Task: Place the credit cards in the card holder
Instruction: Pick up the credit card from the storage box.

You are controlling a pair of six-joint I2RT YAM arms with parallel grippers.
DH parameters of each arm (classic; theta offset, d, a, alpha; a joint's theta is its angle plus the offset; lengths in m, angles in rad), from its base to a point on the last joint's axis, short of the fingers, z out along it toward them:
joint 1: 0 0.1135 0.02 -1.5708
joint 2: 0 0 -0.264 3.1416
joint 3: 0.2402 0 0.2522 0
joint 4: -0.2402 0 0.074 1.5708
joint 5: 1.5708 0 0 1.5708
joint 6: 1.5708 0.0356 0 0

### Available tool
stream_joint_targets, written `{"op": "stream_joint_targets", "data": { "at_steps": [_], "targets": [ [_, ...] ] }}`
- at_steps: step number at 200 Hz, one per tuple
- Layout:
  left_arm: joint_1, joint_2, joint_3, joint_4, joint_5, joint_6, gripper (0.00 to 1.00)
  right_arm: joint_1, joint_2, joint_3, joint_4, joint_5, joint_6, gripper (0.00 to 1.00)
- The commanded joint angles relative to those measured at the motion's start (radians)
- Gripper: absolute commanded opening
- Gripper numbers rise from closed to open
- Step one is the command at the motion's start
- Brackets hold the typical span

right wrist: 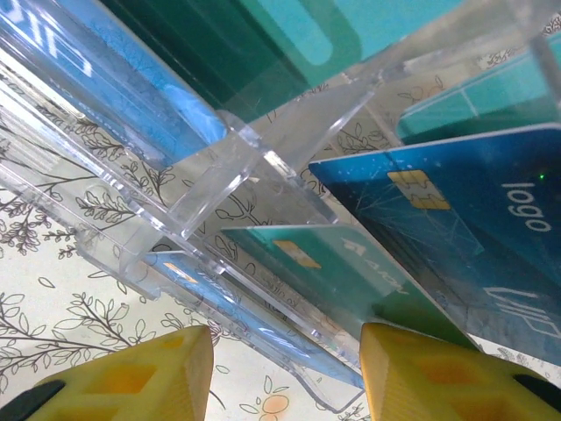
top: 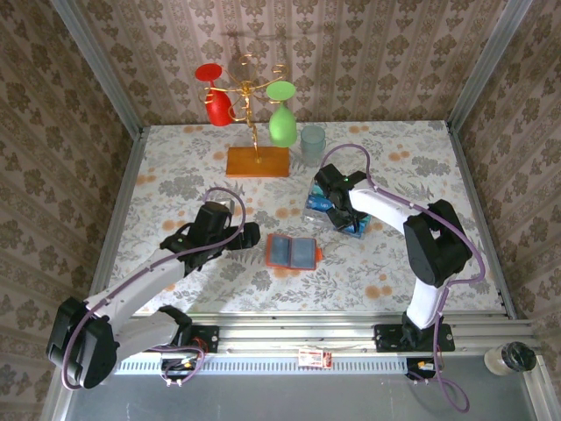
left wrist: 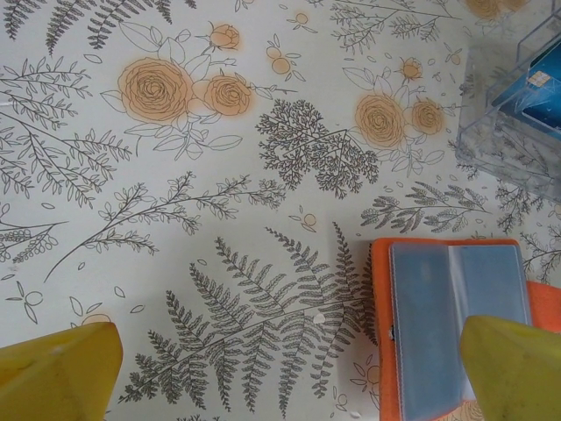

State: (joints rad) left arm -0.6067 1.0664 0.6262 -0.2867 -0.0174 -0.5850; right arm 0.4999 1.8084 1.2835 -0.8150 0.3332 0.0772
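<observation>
A clear plastic rack is sitting just before the right end effector, a goblet stand rising well beyond.

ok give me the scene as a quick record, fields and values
card holder: lying open on the table, pockets up
credit cards: standing in the clear rack
left jaws: wide open, over the table beside the card holder
right jaws: apart, at the clear rack, no card visibly clamped
</observation>
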Motion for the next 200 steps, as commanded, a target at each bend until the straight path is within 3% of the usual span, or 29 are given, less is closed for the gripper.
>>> {"op": "stream_joint_targets", "data": {
  "at_steps": [1,78,125,152,200],
  "targets": [
    [0.009,0.005,-0.016,0.02,0.016,-0.022,1.0,0.002,0.028,0.02,-0.018,0.023,-0.017,0.48],
    [0.015,-0.006,-0.028,0.022,0.013,-0.026,1.0,0.002,0.01,-0.009,-0.018,-0.082,-0.032,0.39],
    [0.016,-0.006,-0.03,0.022,0.009,-0.028,1.0,0.003,-0.014,-0.024,-0.022,-0.11,-0.033,0.22],
    [0.018,-0.005,-0.029,0.023,0.008,-0.028,1.0,0.004,-0.043,-0.035,-0.018,-0.139,-0.03,0.23],
    [0.02,-0.003,-0.027,0.019,0.005,-0.027,1.0,0.025,-0.073,-0.055,-0.011,-0.179,-0.068,0.33]
  ]
}}
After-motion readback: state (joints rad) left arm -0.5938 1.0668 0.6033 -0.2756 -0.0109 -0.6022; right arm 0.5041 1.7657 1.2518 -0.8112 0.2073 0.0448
